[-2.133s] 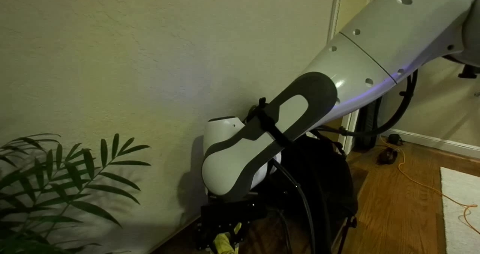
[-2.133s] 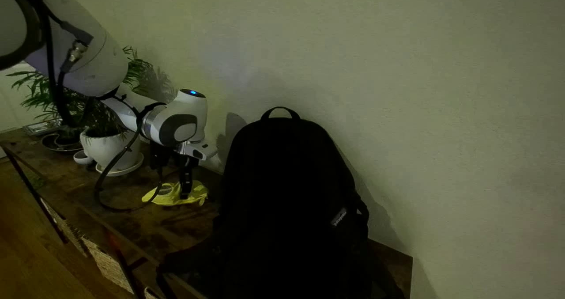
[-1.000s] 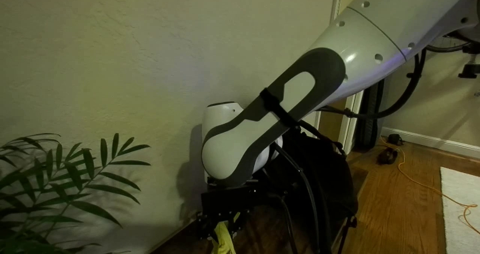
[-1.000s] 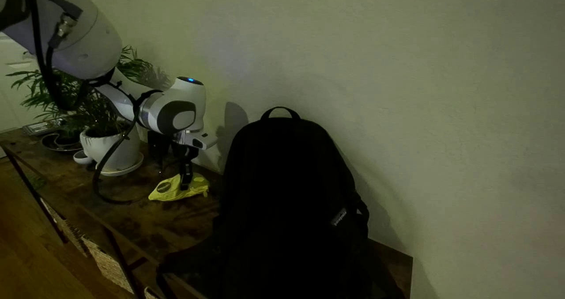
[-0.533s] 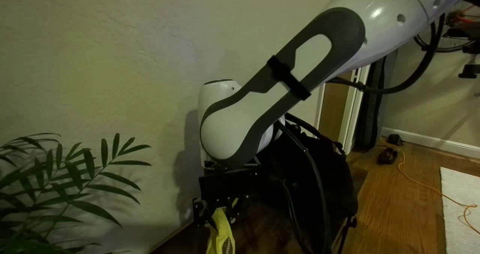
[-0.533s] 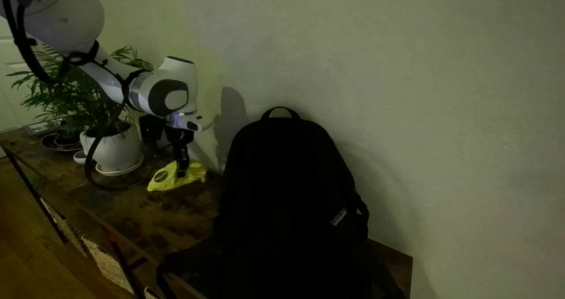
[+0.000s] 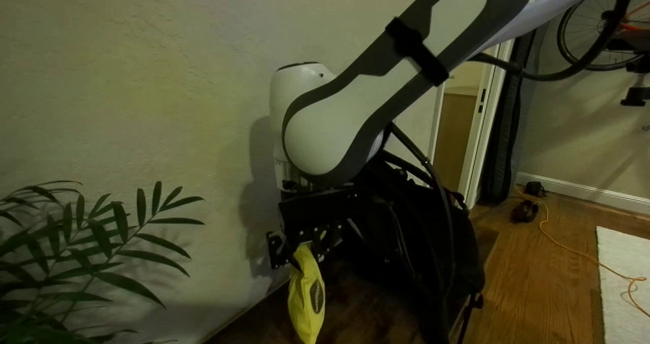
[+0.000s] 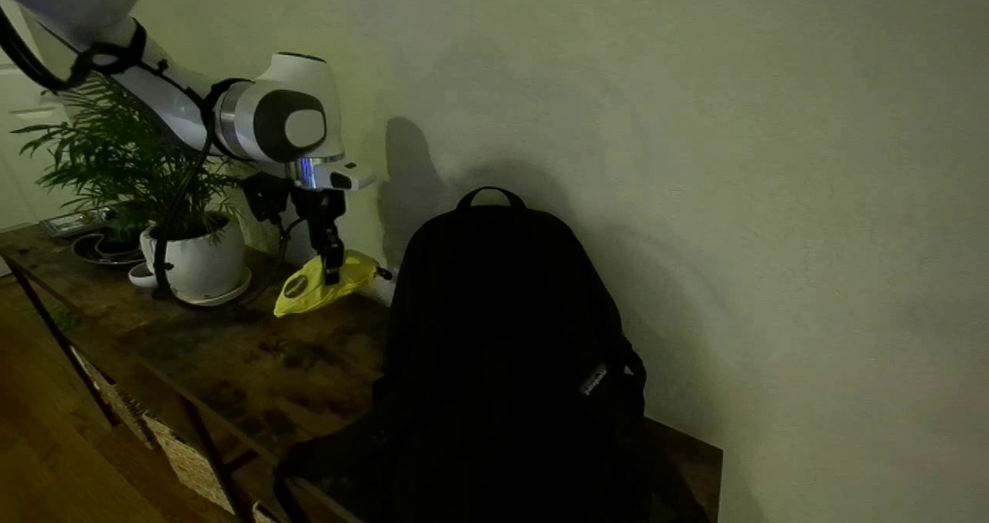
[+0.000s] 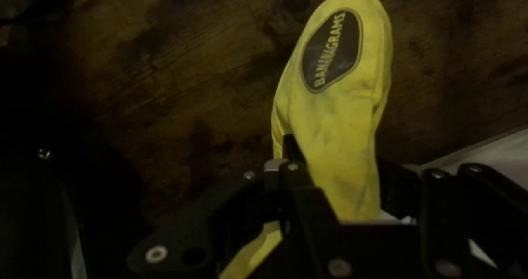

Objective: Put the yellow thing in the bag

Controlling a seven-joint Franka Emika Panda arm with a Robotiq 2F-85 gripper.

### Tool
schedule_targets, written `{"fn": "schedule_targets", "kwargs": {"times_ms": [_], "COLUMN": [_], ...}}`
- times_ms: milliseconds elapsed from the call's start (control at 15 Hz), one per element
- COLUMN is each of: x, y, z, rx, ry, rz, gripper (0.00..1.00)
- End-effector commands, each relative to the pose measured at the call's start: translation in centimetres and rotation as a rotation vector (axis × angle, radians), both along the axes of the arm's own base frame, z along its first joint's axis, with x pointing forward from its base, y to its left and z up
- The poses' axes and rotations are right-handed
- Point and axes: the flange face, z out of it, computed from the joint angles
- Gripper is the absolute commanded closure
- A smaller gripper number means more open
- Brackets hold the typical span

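While gripper (image 9: 340, 163), part-closed, pinches yellow pouch (image 9: 336, 110) by middle near backpack (image 8: 502, 337), looks soft, light from here; likely sound hold.

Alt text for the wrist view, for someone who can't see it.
Gripper closed on a yellow pouch whose dark label reads BANANAGRAMS. The pouch points toward the top of the picture, over a dark wooden tabletop. The lower left is too dark to make out.

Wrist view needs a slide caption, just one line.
The gripper holds a yellow BANANAGRAMS pouch over the dark wooden tabletop.
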Motion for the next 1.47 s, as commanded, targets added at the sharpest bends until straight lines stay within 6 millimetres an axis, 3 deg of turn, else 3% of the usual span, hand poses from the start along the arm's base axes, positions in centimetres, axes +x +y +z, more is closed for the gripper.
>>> {"fn": "schedule_targets", "kwargs": {"times_ms": [0, 467, 1000, 1400], "x": [-1.1, -0.7, -0.9, -1.7], "y": [-1.6, -4.4, -7.6, -9.6], "z": [4.4, 8.5, 11.4, 12.7], "rx": [-0.079, -0.175, -0.286, -0.388], "ry": [-0.029, -0.088, -0.085, -0.047], "rz": [-0.006, -0.004, -0.038, -0.073], "gripper": [0.89, 0.89, 0.93, 0.91]}}
